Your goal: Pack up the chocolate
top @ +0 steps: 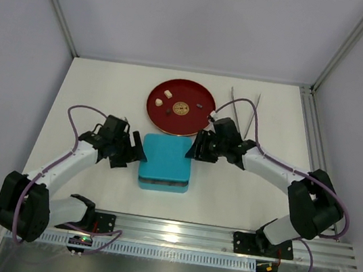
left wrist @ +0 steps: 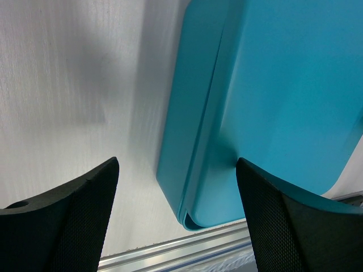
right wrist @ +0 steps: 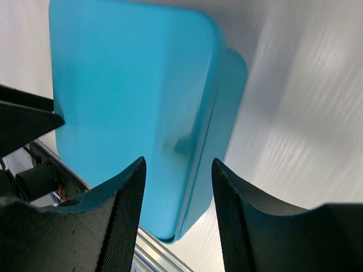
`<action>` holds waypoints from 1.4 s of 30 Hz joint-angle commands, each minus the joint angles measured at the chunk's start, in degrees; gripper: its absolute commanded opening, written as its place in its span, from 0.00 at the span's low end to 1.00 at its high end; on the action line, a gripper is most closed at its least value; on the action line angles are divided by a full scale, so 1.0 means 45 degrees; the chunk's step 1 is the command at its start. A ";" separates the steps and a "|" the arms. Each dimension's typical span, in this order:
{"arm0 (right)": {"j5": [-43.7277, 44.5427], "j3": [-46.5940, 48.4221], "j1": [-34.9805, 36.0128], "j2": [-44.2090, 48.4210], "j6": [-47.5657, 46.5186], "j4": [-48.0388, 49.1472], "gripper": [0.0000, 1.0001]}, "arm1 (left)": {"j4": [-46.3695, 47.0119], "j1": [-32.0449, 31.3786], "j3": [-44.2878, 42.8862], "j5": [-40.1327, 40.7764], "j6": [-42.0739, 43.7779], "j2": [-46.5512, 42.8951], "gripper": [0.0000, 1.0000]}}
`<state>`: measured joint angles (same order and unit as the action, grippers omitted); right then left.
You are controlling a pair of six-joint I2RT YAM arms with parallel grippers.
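1. From above, my two arms reach in toward a closed teal box point(top: 166, 162) in the middle of the white table point(top: 106, 90). The lid is shut, so the inside is hidden.
2. The chocolate point(top: 168, 94) lies on a round red plate point(top: 154, 115) just behind the box. I count two cream pieces and two dark ones around a gold mark at the centre.
3. The pieces are too small to read their long axes for certain. One cream piece looks slightly oblong and tilted; the dark one nearest the right rim looks stretched left to right.
4. My right arm's cable point(top: 255, 120) crosses the tongs point(top: 243, 111), which lie to the right of the plate.
5. My left gripper point(left wrist: 177, 164) is spread wide and empty. One finger is over bare table, the other over the lid, with the box's left edge between them.
6. My right gripper point(right wrist: 178, 161) is parted about halfway and grasps nothing, with the box's right edge showing in the gap.
7. Both wrist views cut the box off at the frame and show only part of it. The chocolate shows only from above.
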<state>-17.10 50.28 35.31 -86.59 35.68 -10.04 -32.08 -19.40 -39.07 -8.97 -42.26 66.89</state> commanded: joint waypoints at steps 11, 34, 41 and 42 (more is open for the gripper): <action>0.3156 0.5796 -0.0073 -0.3099 -0.0995 -0.3839 0.56 | -0.0275 -0.0064 -0.0341 0.0158 0.0114 -0.0295 0.83; 0.4172 1.0017 0.0747 -0.6461 -0.3066 -0.6439 0.59 | 0.0038 -0.0064 -0.0713 -0.1111 0.0524 -0.1484 0.92; 0.4015 1.0330 0.0728 -0.6793 -0.3280 -0.6537 0.59 | -0.0158 -0.0201 0.0398 -0.1794 -0.0255 -0.2986 0.84; 0.3996 1.0349 0.0747 -0.6794 -0.3300 -0.6557 0.59 | -0.0157 -0.0220 0.0517 -0.1873 -0.0373 -0.3222 0.83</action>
<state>0.30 94.52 38.72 -116.42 22.41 -38.48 -32.95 -19.86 -38.72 -14.59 -42.11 55.81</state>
